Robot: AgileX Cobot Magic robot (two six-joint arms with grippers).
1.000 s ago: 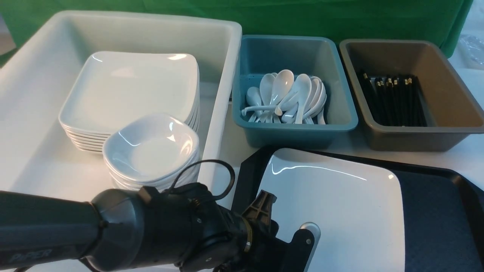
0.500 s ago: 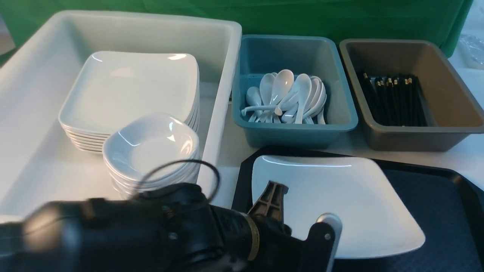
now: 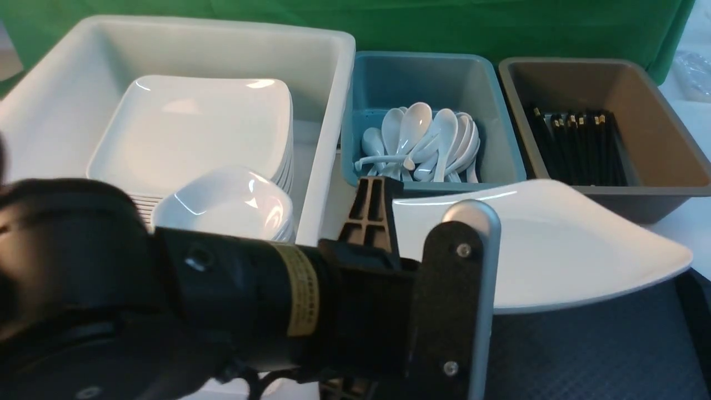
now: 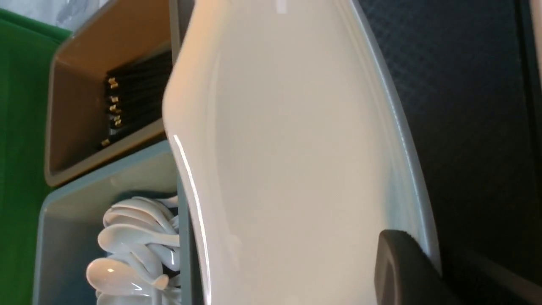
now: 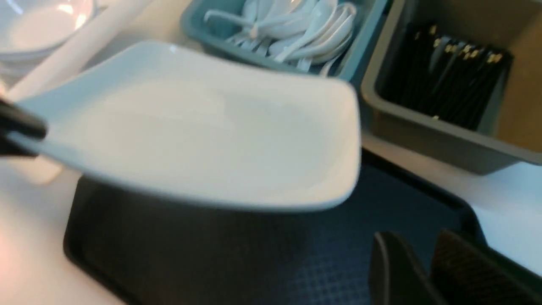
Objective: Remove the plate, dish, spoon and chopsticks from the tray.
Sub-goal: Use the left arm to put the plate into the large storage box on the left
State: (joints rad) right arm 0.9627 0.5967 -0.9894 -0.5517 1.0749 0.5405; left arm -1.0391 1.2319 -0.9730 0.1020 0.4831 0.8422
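White plate (image 5: pixel 203 140) hangs above tray (image 5: pixel 211 262), clearest from right wrist.

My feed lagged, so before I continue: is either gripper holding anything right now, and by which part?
The left gripper is shut on the plate, pinching the rim on its left side, above the tray. The right gripper holds nothing.

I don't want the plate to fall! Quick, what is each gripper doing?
Left gripper: jaws shut on the plate, held above the tray.
Right gripper: jaws slightly open, holding nothing.
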